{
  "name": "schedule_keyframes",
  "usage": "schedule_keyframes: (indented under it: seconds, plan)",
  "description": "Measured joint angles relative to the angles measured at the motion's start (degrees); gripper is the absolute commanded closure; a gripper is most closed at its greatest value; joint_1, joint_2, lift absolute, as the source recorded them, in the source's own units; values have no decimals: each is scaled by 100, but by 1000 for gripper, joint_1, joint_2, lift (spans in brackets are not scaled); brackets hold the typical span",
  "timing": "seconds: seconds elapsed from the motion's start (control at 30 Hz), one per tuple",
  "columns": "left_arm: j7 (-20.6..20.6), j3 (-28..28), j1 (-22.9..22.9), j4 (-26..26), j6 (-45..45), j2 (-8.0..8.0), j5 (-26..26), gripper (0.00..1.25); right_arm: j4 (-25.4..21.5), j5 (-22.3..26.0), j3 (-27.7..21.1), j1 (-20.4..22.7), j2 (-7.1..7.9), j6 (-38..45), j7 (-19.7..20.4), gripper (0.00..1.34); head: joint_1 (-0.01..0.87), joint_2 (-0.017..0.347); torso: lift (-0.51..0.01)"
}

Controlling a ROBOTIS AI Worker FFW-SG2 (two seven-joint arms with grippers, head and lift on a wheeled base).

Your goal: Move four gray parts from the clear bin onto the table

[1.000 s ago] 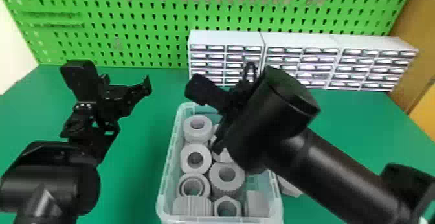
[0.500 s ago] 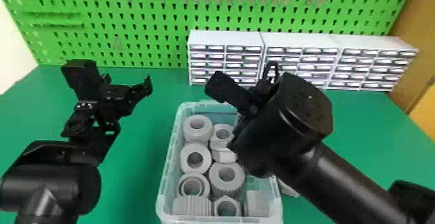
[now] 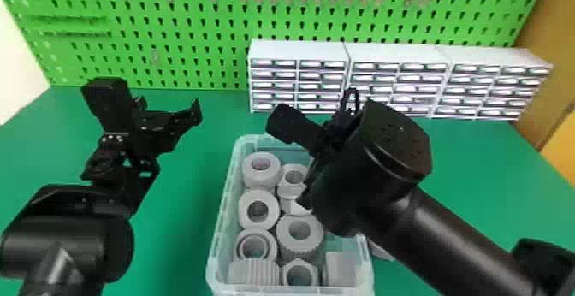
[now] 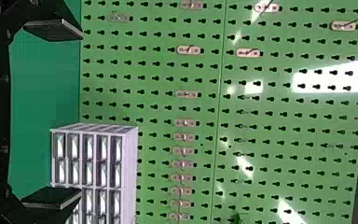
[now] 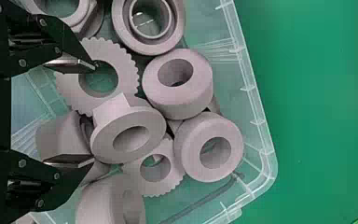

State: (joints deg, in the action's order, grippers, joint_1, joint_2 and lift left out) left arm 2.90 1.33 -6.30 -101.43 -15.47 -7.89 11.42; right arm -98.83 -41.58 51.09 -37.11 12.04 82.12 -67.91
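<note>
Bin of clear plastic [image 3: 226, 214], open-topped and oblong, as seen in the head view, standing on a green surface [image 3: 475, 167]. Thick gray ring-shaped parts [image 3: 299, 233] fill much of it, together with a ridged gray cylinder [image 3: 254, 272] lying on its side. A further gray piece [image 3: 380, 250], partly hidden by the right arm, lies outside, just beside the bin's right wall. The right tool [image 3: 315, 173] is over the bin; the left tool [image 3: 169, 122] is well apart from it, above the surface. Behind stand white drawer cabinets [image 3: 299, 51] against a green pegboard [image 3: 205, 30]. In the left wrist view, the left tool [image 4: 81, 113] has its two flat black fingers spread wide, facing the pegboard and cabinets. In the right wrist view, the fingers of the right tool [image 5: 94, 113] are likewise parted above the contents; near their tips lie a toothed gray ring [image 5: 128, 70] and a gray flanged part [image 5: 103, 140].
</note>
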Motion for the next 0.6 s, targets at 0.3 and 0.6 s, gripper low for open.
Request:
schedule_keyframes:
  seconds: [0.3, 0.6]
  plan:
    - [0, 8, -12, 0, 0, 2, 0, 107, 18, 8, 23, -14, -2, -3, 1, 565, 687, 26, -50]
    - [0, 8, -21, 0, 0, 5, 0, 107, 21, 18, 38, -25, -4, -3, 1, 565, 687, 26, -50]
